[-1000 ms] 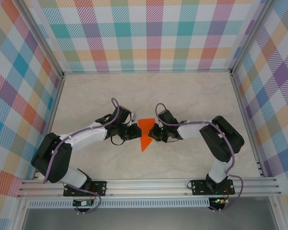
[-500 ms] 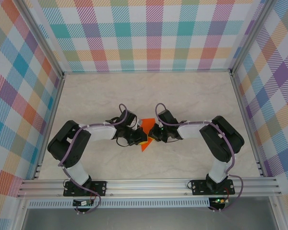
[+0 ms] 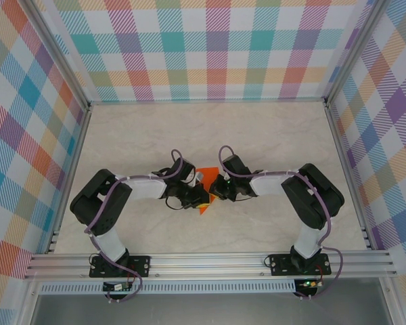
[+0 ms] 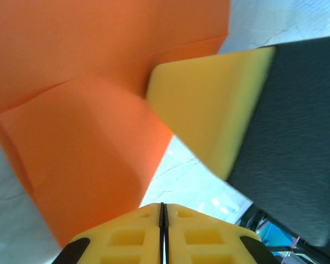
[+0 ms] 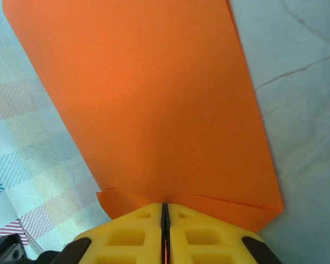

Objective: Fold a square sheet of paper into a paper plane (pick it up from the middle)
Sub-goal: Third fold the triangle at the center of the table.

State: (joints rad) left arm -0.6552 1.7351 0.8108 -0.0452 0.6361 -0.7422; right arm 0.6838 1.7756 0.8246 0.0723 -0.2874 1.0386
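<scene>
The left tool (image 4: 162, 207) has its two yellow fingers pressed flat together, with only a thin dark seam between them. Just beyond its tips lies the paper plane (image 4: 88, 110), bright orange, with a crease running across it and one corner coming down beside the left finger. I cannot tell whether any paper is caught in that seam. Farther out in the left wrist view, a yellow pad of the right tool (image 4: 209, 110) on its dark body touches the paper's edge, above the pale marbled counter (image 4: 195, 184).

The right tool (image 5: 165, 208) is likewise closed, and a sliver of orange shows in its seam: it is pinched on the near edge of the paper plane (image 5: 154, 99). A narrow folded strip of the paper sits right at the tips. From there the sheet spreads away as a smooth wide panel over the counter (image 5: 302, 82).

From above, the two arm bases sit on the aluminium rail (image 3: 210, 261). Both arms bend inward, so that the left tool (image 3: 197, 196) and the right tool (image 3: 215, 188) meet at mid-counter over the paper plane (image 3: 206, 175), whose pointed tip faces the rail. Beyond lies bare counter (image 3: 257, 135), then the checkered walls (image 3: 216, 47).
</scene>
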